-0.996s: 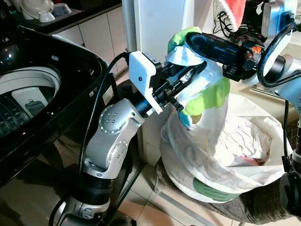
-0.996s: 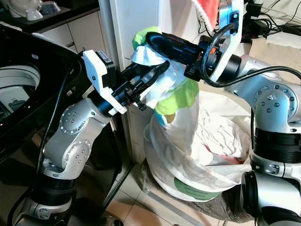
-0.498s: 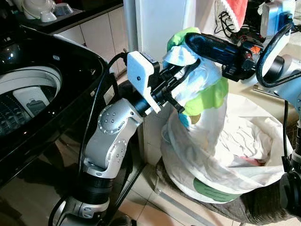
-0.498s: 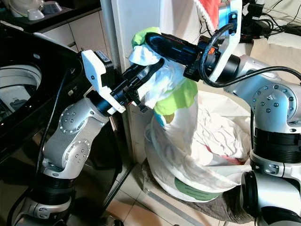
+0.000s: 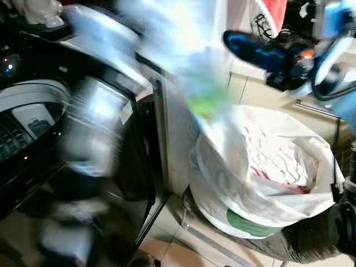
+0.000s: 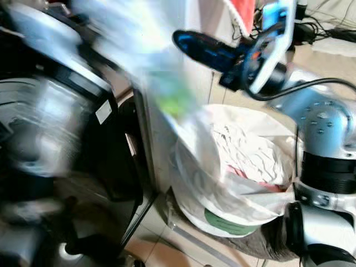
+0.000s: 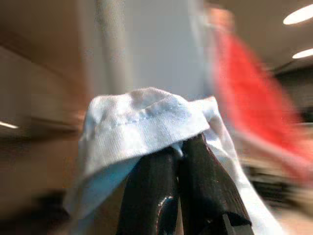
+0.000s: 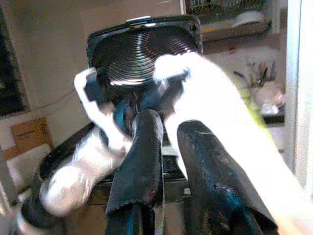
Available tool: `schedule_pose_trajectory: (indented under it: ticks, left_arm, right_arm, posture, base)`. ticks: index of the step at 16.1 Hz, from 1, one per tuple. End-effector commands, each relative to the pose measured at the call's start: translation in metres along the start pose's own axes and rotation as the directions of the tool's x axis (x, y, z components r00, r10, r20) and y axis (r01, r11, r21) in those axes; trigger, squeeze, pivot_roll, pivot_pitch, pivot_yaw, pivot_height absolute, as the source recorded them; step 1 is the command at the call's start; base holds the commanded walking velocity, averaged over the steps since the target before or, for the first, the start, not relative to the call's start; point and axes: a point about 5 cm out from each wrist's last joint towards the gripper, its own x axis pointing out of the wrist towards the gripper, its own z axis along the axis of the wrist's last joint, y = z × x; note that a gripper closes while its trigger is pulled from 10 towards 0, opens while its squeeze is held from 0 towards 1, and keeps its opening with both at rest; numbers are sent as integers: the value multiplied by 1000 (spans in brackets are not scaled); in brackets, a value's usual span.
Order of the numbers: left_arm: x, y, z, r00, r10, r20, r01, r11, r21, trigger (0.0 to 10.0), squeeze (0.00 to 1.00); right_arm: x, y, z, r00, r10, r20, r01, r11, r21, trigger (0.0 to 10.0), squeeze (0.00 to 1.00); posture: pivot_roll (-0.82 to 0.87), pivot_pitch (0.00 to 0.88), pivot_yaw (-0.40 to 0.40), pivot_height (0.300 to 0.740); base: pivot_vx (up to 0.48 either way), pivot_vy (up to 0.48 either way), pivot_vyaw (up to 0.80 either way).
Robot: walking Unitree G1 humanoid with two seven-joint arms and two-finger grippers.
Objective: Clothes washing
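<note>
A light blue and white garment (image 7: 142, 117) with a green patch (image 5: 206, 103) is pinched in my left gripper (image 7: 180, 144), which is shut on its hem. My left arm (image 5: 89, 128) is a blur over the black top-load washer (image 5: 33, 111), and the cloth trails from it up out of the white laundry bag (image 5: 267, 167). My right gripper (image 5: 239, 43) hovers above the bag. Its fingers (image 8: 142, 147) stand slightly apart with nothing between them, and the white cloth passes beside them.
The laundry bag holds more white and pink clothes and sits on a grey cushioned seat above the tile floor. A white pillar (image 5: 178, 144) stands between washer and bag. A red cloth (image 5: 272, 11) hangs behind. Dishes (image 5: 39, 8) sit on the counter behind the washer.
My left arm has swung fast to the left toward the washer, dragging the garment with it. The cloth has left my right gripper, which stays in place.
</note>
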Motion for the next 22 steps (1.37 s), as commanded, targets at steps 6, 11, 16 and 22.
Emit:
schedule_pose_trajectory:
  ticks: [6, 11, 16, 22]
  left_arm:
    - [27, 121, 130, 915, 185, 359, -403, 374, 835, 0, 0]
    - [32, 132, 56, 982, 189, 17, -87, 369, 925, 0, 0]
    - [-18, 130, -70, 654, 323, -684, 297, 722, 625, 10000, 0]
    - [-69, 170, -59, 244, 305, -920, 361, 852, 378, 10000, 1000]
  right_arm:
    - [-3, 11, -4, 1000, 21, -10, -22, 998, -60, 10000, 0]
    - [1, 10, -23, 997, -6, -77, -1, 996, -84, 10000, 0]
    - [7, 20, -47, 980, 8, -198, -26, 996, -87, 10000, 0]
    - [3, 25, -60, 956, 12, -294, -40, 995, -88, 10000, 0]
  posture:
    - [-36, 0, 49, 740]
    - [-28, 0, 49, 740]
    - [-52, 0, 64, 740]
    - [-46, 0, 53, 740]
  base:
    - [0, 0, 0]
    - [0, 0, 0]
    - [0, 0, 0]
    - [0, 0, 0]
